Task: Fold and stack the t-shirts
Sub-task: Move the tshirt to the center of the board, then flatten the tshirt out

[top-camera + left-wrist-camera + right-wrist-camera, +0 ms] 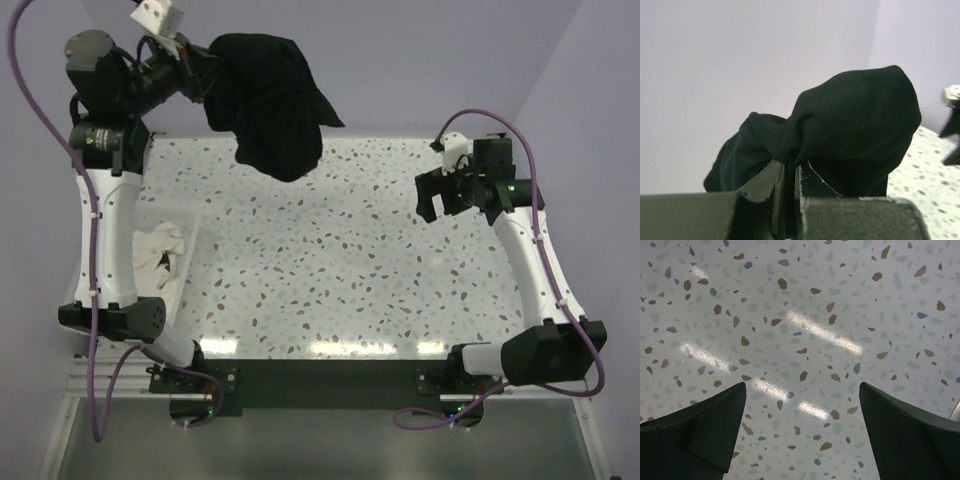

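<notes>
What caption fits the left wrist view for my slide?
Left end effector shut on a bunched black t-shirt, speckled table beyond.

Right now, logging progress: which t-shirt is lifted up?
The black t-shirt, pinched in the left hand, hanging in air; the white t-shirt lies crumpled down at the left.

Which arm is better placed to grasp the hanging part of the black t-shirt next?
Right, probably. The right fingers stand open and empty above the table; the left fingers are shut on the black t-shirt, holding it up.
</notes>
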Robot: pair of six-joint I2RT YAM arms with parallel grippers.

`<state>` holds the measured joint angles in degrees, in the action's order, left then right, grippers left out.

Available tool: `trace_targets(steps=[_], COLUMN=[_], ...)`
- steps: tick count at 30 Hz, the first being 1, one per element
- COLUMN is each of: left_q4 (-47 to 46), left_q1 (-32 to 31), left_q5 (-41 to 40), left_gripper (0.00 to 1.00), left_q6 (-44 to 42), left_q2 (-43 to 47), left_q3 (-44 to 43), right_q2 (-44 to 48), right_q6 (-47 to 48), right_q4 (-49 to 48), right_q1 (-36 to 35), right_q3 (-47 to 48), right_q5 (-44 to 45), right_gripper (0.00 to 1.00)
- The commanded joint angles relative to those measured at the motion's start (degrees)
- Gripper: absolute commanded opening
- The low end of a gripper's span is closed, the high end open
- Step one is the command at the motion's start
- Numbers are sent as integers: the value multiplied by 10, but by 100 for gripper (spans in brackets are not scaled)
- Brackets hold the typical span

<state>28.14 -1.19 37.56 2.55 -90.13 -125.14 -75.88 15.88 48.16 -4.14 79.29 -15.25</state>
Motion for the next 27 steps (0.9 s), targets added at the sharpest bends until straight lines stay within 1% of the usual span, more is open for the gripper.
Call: trace_targets(steps=[1,2,3,4,5,6,8,9,11,12,16,17,19,20,21,23,24,25,27], left_q4=[-85,-96,-94,-92,-62,-39,-15,-14,-10,-4,45,66,72,81,88,111,114,116,118], left_q1=[-59,-69,-78,-78,-77,-70,-52,-31,-25,-27,-36,-37,-38,-38,-40,-50,-54,-58,-69], left_q5=[40,50,82,94,95,69,66,73,62,42,0,-19,-39,-44,-48,-56,-61,-66,-84], left_gripper=[0,10,31,57,100,100,100,100,100,100,100,97,94,87,84,79,79,79,81], left_q6=[42,47,41,39,33,6,-10,-23,-54,-86,-148,-163,-171,-176,-182,-188,-191,-194,-203], left_q2=[6,20,27,33,42,46,63,71,95,100,84,66,48,27,15,-17,-24,-29,-44], left_q3=[86,126,211,253,290,346,401,446,487,495,514,514,518,514,510,499,500,503,515], right_q2=[14,16,16,17,17,17,19,20,20,19,-12,-21,-55,-68,-80,-122,-134,-159,-179], right_q6=[-23,-22,-14,-7,0,14,22,27,27,19,-5,-11,-23,-27,-32,-33,-32,-30,-29], right_q4=[-5,4,11,20,39,50,69,72,73,69,39,27,12,-4,-10,-20,-20,-20,-15], right_q1=[6,6,6,6,7,6,7,7,5,5,-7,-12,-17,-21,-24,-33,-38,-45,-68], right_q3=[32,33,32,31,29,24,14,-2,-19,-39,-62,-62,-62,-61,-57,-52,-48,-48,-52], right_q5=[30,29,22,15,-6,-14,-31,-43,-65,-70,-78,-78,-73,-72,-73,-77,-78,-77,-64], right_gripper=[99,99,99,99,99,99,99,99,99,99,99,99,99,98,98,92,87,86,84])
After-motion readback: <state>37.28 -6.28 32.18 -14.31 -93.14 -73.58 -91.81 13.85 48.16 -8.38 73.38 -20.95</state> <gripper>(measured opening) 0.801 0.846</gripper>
